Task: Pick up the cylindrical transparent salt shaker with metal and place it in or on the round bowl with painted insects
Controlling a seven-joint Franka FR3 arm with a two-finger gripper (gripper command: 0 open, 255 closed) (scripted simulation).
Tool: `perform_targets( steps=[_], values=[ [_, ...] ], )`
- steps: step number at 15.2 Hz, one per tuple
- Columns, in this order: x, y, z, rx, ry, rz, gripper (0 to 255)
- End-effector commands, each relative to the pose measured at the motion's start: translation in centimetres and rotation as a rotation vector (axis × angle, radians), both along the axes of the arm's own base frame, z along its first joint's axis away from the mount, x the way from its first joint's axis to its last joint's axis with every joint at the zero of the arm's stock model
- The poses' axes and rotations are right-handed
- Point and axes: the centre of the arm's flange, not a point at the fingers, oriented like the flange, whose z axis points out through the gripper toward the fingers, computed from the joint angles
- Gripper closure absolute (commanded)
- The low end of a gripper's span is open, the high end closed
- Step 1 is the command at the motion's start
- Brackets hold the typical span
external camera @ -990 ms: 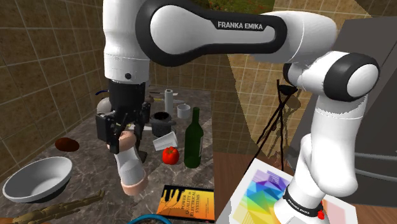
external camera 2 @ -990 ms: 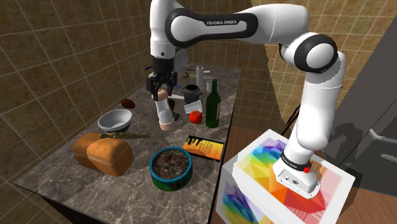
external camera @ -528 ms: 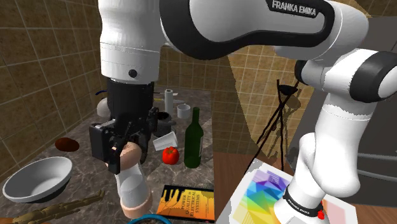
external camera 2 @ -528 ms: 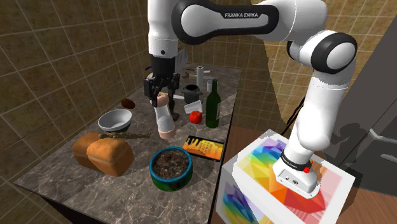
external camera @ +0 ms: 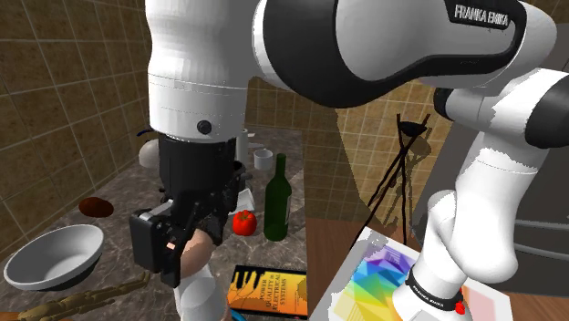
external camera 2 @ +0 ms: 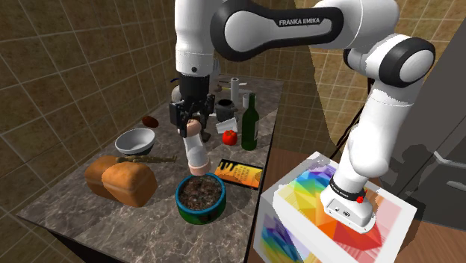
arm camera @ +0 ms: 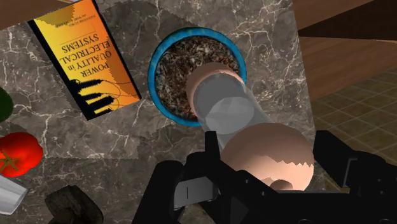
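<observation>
Marble counter; salt shaker in end effector.

In the shoulder view the arm blocks your sight of the tabletop's far edge, and the salt shaker runs off the picture's bottom. In the wrist view the shaker hides where the claw grips it and covers part of the bowl's rim. The tomato is cut off. You cannot make out the bowl's painting.

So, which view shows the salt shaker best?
The second exterior view: the salt shaker shows side-on, nearly whole, in the pincer. The wrist view foreshortens it; the shoulder view has its top behind the pincer.
</observation>
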Motion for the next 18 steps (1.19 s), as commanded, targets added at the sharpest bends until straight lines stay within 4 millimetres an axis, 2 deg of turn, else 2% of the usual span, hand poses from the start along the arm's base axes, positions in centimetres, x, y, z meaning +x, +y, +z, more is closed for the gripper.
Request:
perform_targets(
  steps=[1, 18],
  values=[
    [0.1, 0.0, -1.0, 0.0, 0.0, 0.0, 255],
    [0.1, 0.0, -10.0, 0.0, 0.0, 0.0, 255]
  ],
)
